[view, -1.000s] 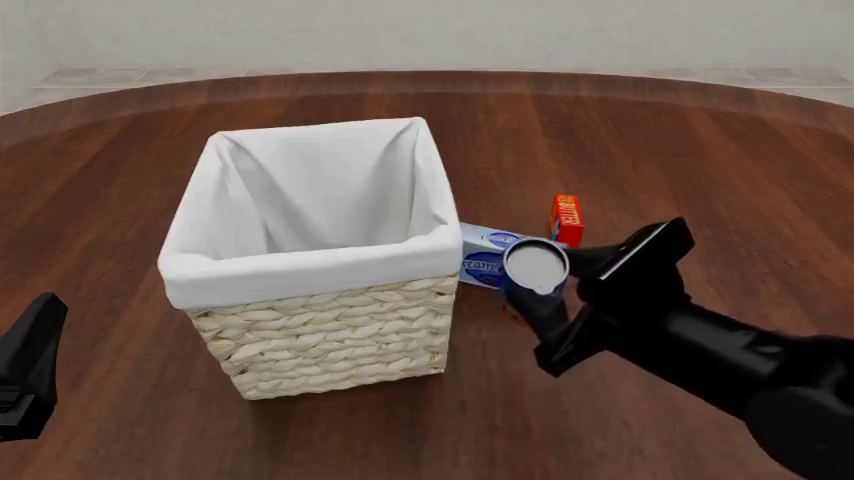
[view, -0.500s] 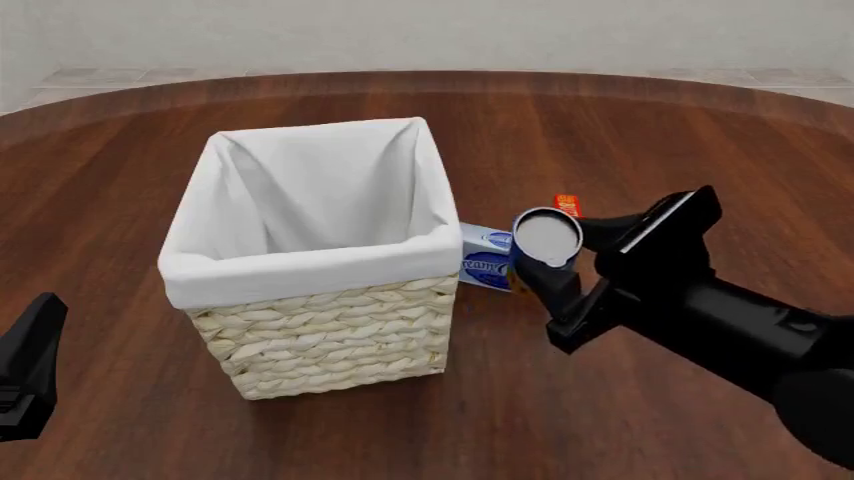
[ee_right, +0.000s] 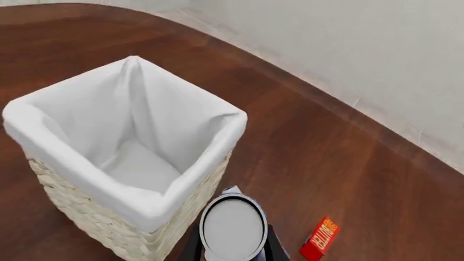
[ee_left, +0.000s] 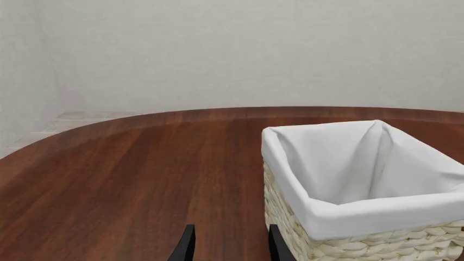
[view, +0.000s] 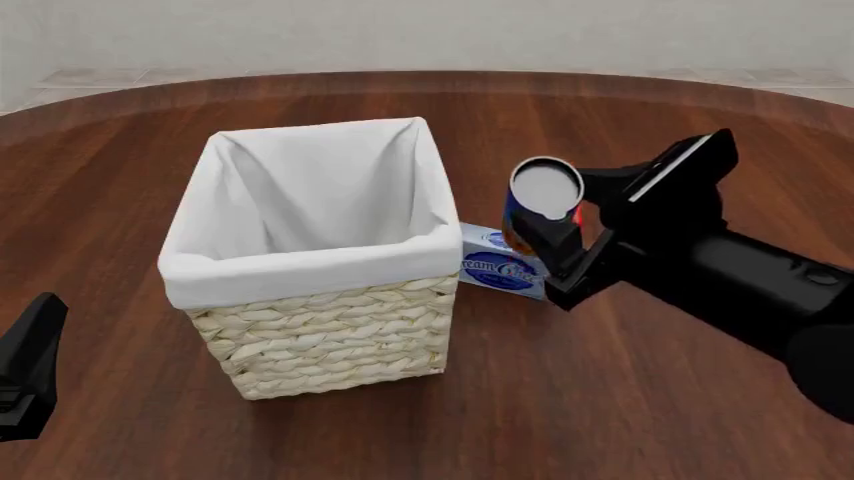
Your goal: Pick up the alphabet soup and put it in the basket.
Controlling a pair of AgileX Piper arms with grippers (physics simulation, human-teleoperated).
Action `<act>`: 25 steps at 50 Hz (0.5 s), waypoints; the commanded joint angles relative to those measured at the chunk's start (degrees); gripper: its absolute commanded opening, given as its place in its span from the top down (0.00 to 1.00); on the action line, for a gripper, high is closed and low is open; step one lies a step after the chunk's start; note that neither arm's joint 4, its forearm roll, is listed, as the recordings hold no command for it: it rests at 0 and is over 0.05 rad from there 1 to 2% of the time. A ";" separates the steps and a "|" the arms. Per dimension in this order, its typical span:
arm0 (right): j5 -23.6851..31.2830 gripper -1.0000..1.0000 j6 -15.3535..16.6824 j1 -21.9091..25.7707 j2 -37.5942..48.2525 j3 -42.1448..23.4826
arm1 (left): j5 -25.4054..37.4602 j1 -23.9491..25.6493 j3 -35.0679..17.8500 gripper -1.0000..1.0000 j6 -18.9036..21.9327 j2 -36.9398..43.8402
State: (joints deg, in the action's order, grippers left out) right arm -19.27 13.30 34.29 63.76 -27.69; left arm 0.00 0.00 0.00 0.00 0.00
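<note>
The alphabet soup can (view: 545, 192), pale lid up, is held in my right gripper (view: 553, 232), lifted above the table just right of the basket (view: 320, 310). In the right wrist view the can's lid (ee_right: 232, 228) sits between the fingers, with the white-lined basket (ee_right: 94, 174) to the left of and above it. The basket is empty. My left gripper (ee_left: 227, 247) is open and empty, low near the basket's wicker side (ee_left: 290, 228); it shows in the front view at the lower left edge (view: 27, 365).
A blue-white cream cheese box (view: 499, 268) lies against the basket's right side, under the can. A small orange-red box (ee_right: 320, 238) stands on the table beyond it, mostly hidden behind the gripper in the front view.
My right gripper has risen with the can, from table level beside the cream cheese box to about the height of the basket rim. The left arm has not moved.
</note>
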 commanded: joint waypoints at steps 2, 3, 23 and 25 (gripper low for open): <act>0.99 1.00 -0.09 -0.44 -0.30 -4.12 | 0.00 0.00 0.00 0.00 0.00 0.00; 0.92 1.00 0.33 -0.44 0.09 -4.66 | 0.00 0.00 0.00 0.00 0.00 0.00; 0.70 1.00 1.56 1.12 2.58 -9.71 | 0.00 0.00 0.00 0.00 0.00 0.00; 0.61 1.00 1.73 1.27 3.06 -10.46 | 0.00 0.00 0.00 0.00 0.00 0.00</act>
State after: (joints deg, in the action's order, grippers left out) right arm -18.36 15.19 34.88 65.74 -35.01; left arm 0.00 0.00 0.00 0.00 0.00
